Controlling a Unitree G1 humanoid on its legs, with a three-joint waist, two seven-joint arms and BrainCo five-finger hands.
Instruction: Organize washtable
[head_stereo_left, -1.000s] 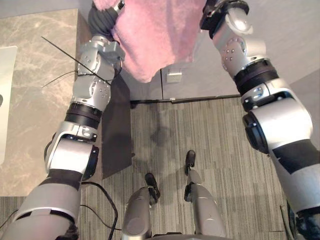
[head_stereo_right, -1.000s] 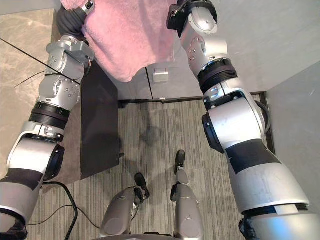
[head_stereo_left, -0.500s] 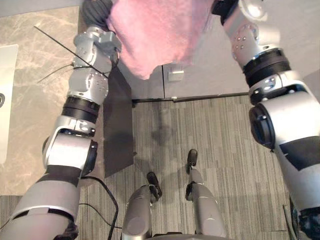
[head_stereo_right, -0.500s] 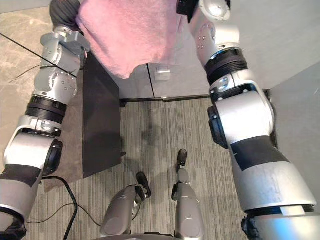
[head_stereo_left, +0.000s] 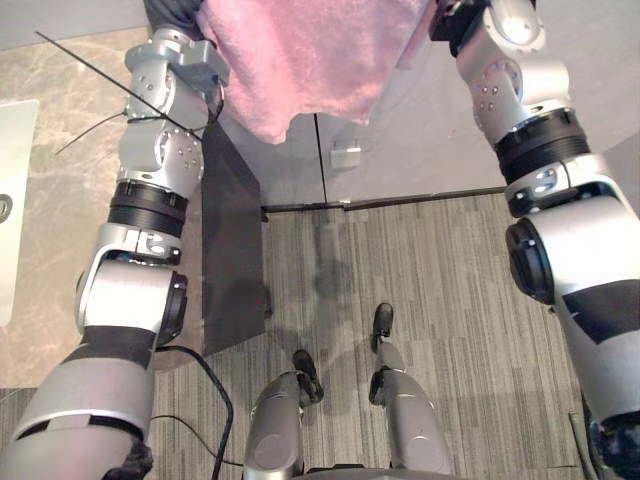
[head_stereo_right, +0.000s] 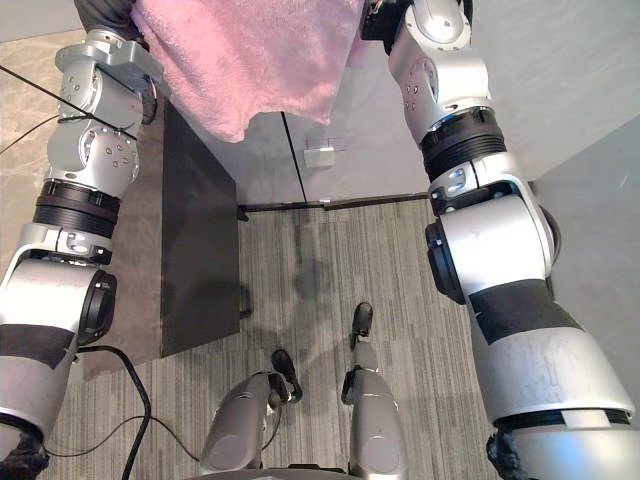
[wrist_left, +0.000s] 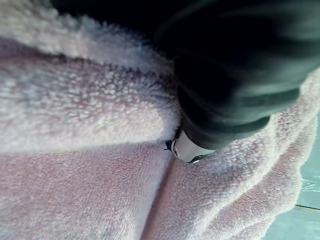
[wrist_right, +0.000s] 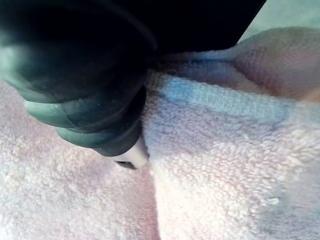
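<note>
Raised further over the last second, the pink towel is now carried higher. Its hanging lower corner is drawn up and a little toward the robot's left, nearer the bench. Behind it, the wall socket stands where it did, so the change is read as a lift of the arms and not of the camera.

The towel is held in the air, spread broadly between the two raised arms, clear of the bench top and well above the carpeted floor. One upper edge is met by the left hand and the other, near a stitched hem, by the right hand. Each hand is sunk in the pile under its dark cover, clenched on the cloth, and the towel is evidently borne by both.

On the bench a pale basin is seen at the far left, and a dark side panel drops from the bench edge to the floor.

For the task, the towel is judged to be lifted and spread out, not yet laid down, folded or hung.
</note>
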